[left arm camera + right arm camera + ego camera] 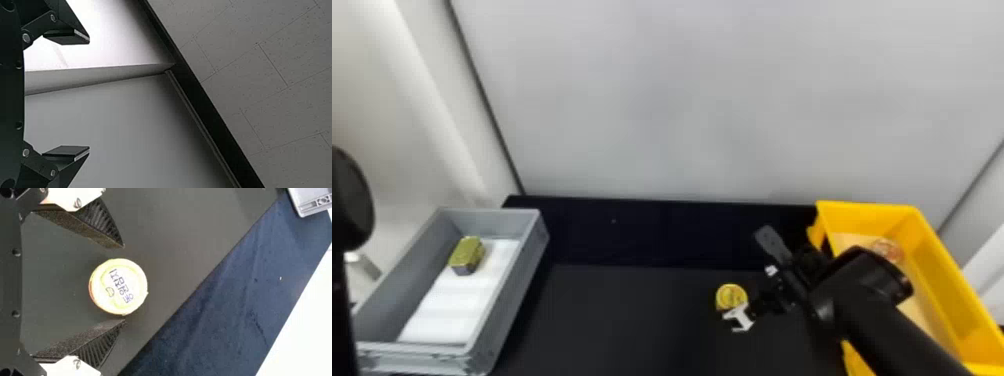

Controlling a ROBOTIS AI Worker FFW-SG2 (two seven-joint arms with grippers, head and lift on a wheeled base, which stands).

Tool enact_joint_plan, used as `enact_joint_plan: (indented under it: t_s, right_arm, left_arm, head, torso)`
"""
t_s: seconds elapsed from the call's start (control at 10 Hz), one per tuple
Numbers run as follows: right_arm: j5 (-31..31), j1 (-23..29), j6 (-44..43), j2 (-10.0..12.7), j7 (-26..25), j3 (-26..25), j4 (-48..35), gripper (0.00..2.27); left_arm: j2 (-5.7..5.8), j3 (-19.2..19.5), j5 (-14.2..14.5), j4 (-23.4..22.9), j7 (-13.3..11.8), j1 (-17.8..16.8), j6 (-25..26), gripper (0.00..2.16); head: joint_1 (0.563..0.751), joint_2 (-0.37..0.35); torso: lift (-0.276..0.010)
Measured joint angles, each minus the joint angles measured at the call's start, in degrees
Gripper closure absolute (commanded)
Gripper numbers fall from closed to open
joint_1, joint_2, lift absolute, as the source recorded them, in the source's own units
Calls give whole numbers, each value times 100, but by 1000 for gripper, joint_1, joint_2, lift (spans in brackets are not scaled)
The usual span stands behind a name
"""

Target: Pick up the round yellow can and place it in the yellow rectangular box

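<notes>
Because the right gripper (124, 284) has its two fingers parted with the round yellow can (731, 297) between their tips, I take the step in hand to be the grasp. I can see a gap on one side and a narrower one on the other, so nothing is held. The can rests on the black tabletop (632, 310), just short of the yellow rectangular box (934, 285). Next, I'd say, the fingers should settle evenly around the can, close, and lift it clear of the box wall before moving across.

Counting outward, I make it one can on the table, one yellow box, and one reddish round item (888, 251) inside that box (what it is, I cannot tell). Across the table stands one grey crate (532, 265), holding one gold block (467, 254) and one white liner (457, 310). The left gripper (89, 95) waits off to its side, empty, its two fingers spread.
</notes>
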Motion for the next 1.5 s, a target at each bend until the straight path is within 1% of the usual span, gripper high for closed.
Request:
enact_joint_plan:
  t_s: [0.2, 0.3, 0.4, 0.5, 0.6, 1.1, 1.2, 1.3, 1.5]
  right_arm:
    - [-15, -28, -72, 35, -68, -15, 87, 151]
    - [-25, -35, -89, 46, -97, -21, 104, 211]
    - [-33, -37, -93, 53, -114, -23, 109, 364]
    - [-35, -38, -84, 57, -129, -21, 110, 566]
    - [-36, -39, -67, 59, -142, -11, 107, 642]
    - [-35, -5, 12, 35, -57, 34, 13, 690]
    - [12, 78, 153, 5, 65, 46, -216, 690]
    - [100, 254, 447, -69, 220, 58, -724, 688]
    - [219, 721, 1335, -335, 540, 28, -2358, 688]
  left_arm:
    - [-1, -16, 0, 15, -3, -8, -8, 272]
    - [-1, -21, 0, 18, -7, -17, -10, 274]
    - [0, -25, 0, 19, -8, -24, -10, 274]
    - [2, -26, 0, 20, -9, -27, -10, 272]
    - [5, -26, 0, 20, -9, -31, -10, 274]
    - [2, -24, 0, 19, -9, -31, -15, 274]
    - [3, -22, 0, 11, -9, -26, 6, 274]
    - [14, -18, -2, -13, -11, -18, 49, 274]
    - [74, 2, -20, -106, -25, 13, 221, 274]
  head:
    - [663, 54]
    - [663, 54]
    - [663, 54]
    - [663, 54]
    - [663, 54]
    - [663, 54]
    - [663, 54]
    - [663, 54]
    - [663, 54]
  torso:
    - [-10]
    - [-10]
    - [-10]
    - [-10]
    - [-10]
    - [-10]
    - [-10]
    - [-10]
    - [-10]
